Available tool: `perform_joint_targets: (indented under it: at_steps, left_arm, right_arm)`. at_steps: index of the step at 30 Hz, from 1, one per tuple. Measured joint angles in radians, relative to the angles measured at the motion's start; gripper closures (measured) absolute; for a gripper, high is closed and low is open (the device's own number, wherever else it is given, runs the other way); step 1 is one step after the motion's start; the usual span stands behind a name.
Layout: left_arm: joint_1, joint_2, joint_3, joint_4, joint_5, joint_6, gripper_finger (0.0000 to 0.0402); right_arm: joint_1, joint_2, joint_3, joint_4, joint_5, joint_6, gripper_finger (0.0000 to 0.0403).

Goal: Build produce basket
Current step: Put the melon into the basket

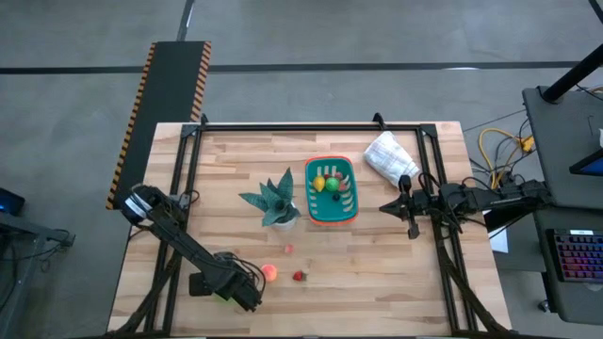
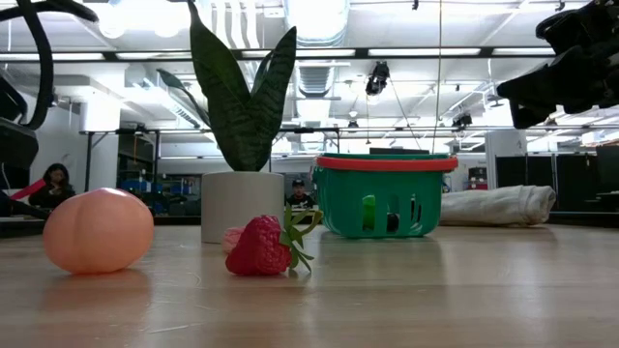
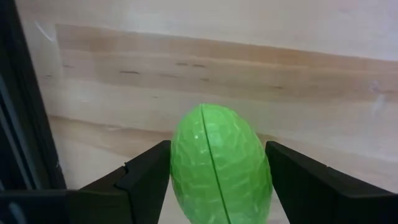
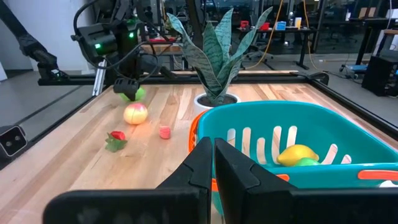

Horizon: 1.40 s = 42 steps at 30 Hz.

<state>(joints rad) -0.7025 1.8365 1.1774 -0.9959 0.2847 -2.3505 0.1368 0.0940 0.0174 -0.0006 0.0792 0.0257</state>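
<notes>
Between our left gripper's (image 3: 214, 180) two dark fingers sits a green faceted toy fruit (image 3: 219, 163) with a seam down its middle. The jaws stand only as wide as the fruit, a finger at each flank, but have not yet closed on it; it is not yet lifted clear of the wooden table (image 3: 249, 62). Just beyond these jaws, toward the table's middle, lie the other loose pieces: a peach-coloured round fruit (image 1: 269, 272), a strawberry (image 1: 299, 276) beside it and a small pink piece (image 1: 288, 249) a little farther on.

Farther out again, past a spiky-leaved plant in a white pot (image 1: 276, 204), stands the teal basket (image 1: 350, 213), upright, orange band on top, with yellow, green and red produce (image 1: 327, 184) already inside. Our right gripper (image 4: 212, 163) waits at the basket's far side, jaws pressed together and empty, the basket rim just in front of them. A white bag (image 1: 389, 157) lies near that arm.

To do this step well, we should squeeze steadily across the fruit's widest part, since its rounded sides could squirt free. We should lift well above the loose pieces, carry it wide of the plant's leaves, and let go low over the basket's open middle so that it neither bounces out nor tips the light basket.

We can read no brand, label or writing on anything here.
</notes>
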Motion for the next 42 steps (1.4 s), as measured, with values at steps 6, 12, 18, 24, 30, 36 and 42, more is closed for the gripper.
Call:
perform_joint_targets:
  at_steps: [6,12,18,24,30,36,42]
  left_arm:
    - [0.000,0.001,0.000,-0.003,0.013,0.001,0.0158]
    - [-0.002,-0.005,0.020,-0.002,0.090,0.001,0.0158]
    - [-0.002,-0.005,0.021,-0.001,0.132,-0.003,0.0158]
    - [-0.002,-0.005,0.024,0.015,0.165,-0.024,0.0158]
    - [-0.013,-0.006,0.027,0.022,0.182,-0.026,0.0158]
    - [-0.018,-0.006,-0.001,0.020,0.162,0.024,0.0158]
    - [-0.018,-0.006,-0.011,0.026,0.154,0.047,0.0158]
  right_arm:
    - [0.000,0.000,0.000,0.000,0.000,0.000,0.0394]
    - [0.000,0.000,0.000,0.000,0.000,0.000,0.0394]
    - [0.000,0.000,0.000,0.000,0.000,0.001,0.0394]
    - [0.000,0.000,0.000,-0.001,0.000,0.006,0.0394]
    - [0.000,0.000,0.000,-0.001,-0.001,0.053,0.0394]
    - [0.000,0.000,0.000,-0.001,-0.001,0.053,0.0394]
    - [0.000,0.000,0.000,-0.001,-0.001,0.053,0.0394]
